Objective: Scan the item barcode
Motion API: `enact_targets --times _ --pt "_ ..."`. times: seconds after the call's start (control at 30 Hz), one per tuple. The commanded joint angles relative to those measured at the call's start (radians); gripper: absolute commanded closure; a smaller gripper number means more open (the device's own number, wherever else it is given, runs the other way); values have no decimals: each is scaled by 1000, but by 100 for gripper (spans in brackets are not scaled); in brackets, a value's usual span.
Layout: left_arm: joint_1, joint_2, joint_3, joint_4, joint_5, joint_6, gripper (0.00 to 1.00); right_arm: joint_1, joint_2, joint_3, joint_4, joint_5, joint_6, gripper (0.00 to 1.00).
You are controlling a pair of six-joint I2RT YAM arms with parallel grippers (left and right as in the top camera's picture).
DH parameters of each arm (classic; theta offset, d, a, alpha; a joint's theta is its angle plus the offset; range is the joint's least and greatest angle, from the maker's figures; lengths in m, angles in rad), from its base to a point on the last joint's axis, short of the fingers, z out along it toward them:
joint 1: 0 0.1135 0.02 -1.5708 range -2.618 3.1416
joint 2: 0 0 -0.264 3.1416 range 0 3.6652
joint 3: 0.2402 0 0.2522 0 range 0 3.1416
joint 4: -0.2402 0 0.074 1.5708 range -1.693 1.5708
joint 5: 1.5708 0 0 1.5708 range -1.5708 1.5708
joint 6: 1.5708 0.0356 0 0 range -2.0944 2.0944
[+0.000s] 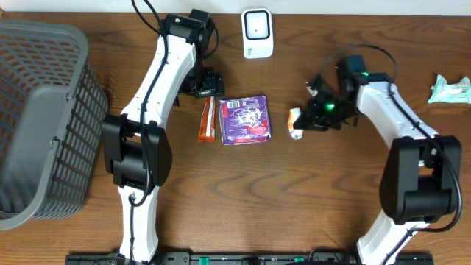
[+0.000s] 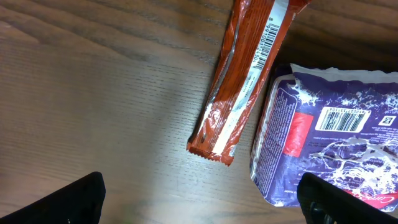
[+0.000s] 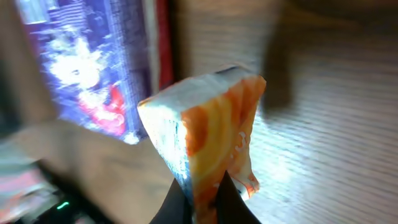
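– Orange packet (image 3: 211, 143): where is it sitting?
– It's sitting in the right tool (image 3: 202, 199). The fingers are pinching tight on its lower edge, and its orange-and-white end is pointing up at the wrist camera. That view is blurring, so no print is reading.
– Is it hanging off the desk (image 1: 294, 199) or resting on it?
– It's being held up off the desk. From overhead it's showing just right of the purple pack (image 1: 245, 119), near it but apart.
– What's the left tool (image 2: 202, 210) doing?
– It's standing wide open and holding nothing. It's hovering above the red bar (image 2: 242, 81) and the left part of the purple pack.
– How are those two lying?
– Both are lying flat with their barcodes facing up. The red bar is running lengthwise just left of the purple pack. They're not touching.
– What's sitting farther out?
– White scanner (image 1: 257, 33) is sitting at the far edge of the desk, beyond the purple pack and well apart from the held packet. Grey basket (image 1: 44, 118) is taking up the far left side. Green-and-white pack (image 1: 449, 90) is lying alone at the far right, well apart from everything else.
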Motion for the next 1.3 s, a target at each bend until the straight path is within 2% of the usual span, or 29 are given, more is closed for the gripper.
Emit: enact_targets --times 0.0,0.07,0.17,0.3,0.4,0.43,0.5,0.8,1.0,1.27 --pt "4 13 -6 -6 -13 -9 2 -55 38 -83 47 -203 -48 97" --pt "4 13 -6 -6 -13 -9 2 -79 53 -113 68 -195 -36 92" --pt "4 13 -6 -6 -13 -9 2 -116 59 -137 81 -145 -35 91" --pt "4 13 -6 -6 -13 -9 2 -170 59 -140 74 13 0 87" --pt "4 13 -6 -6 -13 -9 2 -197 58 -137 64 140 32 71" --pt "4 13 -6 -6 -13 -9 2 -201 58 -132 54 161 32 59" --pt "4 13 -6 -6 -13 -9 2 -208 58 -112 23 189 32 50" --pt "4 13 -6 -6 -13 -9 2 -188 58 55 -146 188 31 50" --pt "4 13 -6 -6 -13 -9 2 -138 58 62 -143 182 20 43" --pt "4 13 -6 -6 -13 -9 2 -78 58 60 -100 214 67 44"
